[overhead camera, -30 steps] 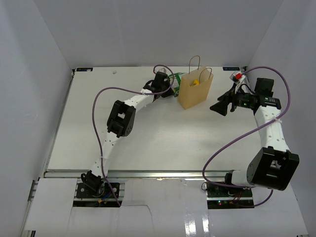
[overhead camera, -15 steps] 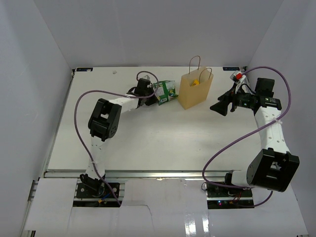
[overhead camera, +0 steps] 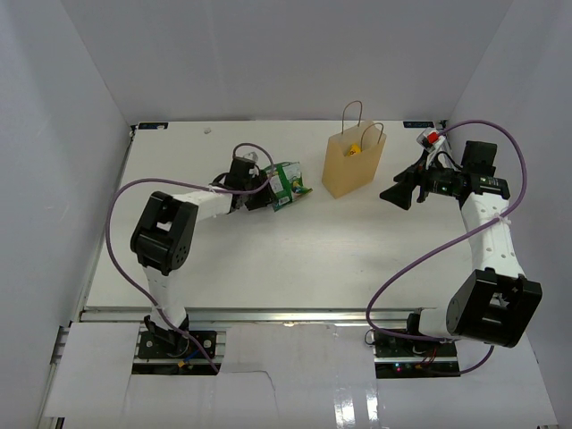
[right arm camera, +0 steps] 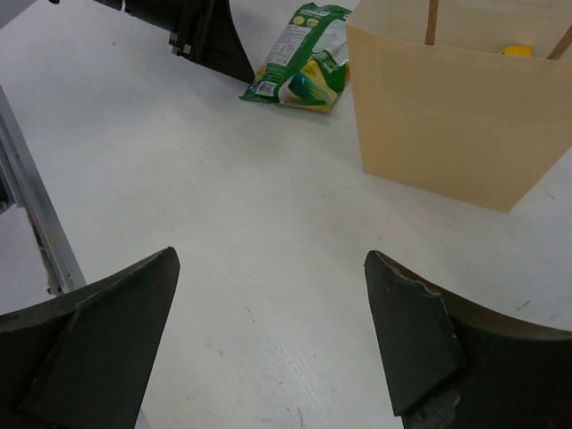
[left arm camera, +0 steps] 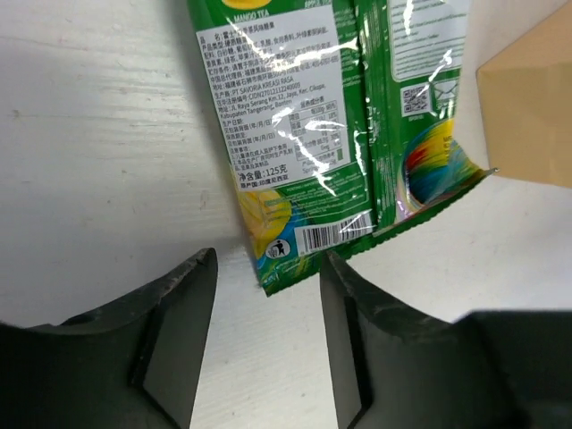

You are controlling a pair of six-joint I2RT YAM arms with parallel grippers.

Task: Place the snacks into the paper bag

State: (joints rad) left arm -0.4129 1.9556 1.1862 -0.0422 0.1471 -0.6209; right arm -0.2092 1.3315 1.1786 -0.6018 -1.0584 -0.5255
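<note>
A green pouch of the snacks lies flat on the white table, left of the paper bag. The tan bag stands upright with a yellow packet showing inside its mouth. My left gripper is open just left of the pouch. In the left wrist view the pouch has its near corner between my open left gripper, and the bag's edge shows at right. My right gripper hovers open right of the bag, holding nothing. From the right wrist I see the bag, the yellow packet and the pouch.
White walls close in the table on the left, back and right. An aluminium rail runs along the table's edge. Purple cables loop off both arms above the table.
My left arm has drawn back leftward from the bag, carrying the green pouch, and has opened; the pouch now lies on the table. The right arm has stayed put.
</note>
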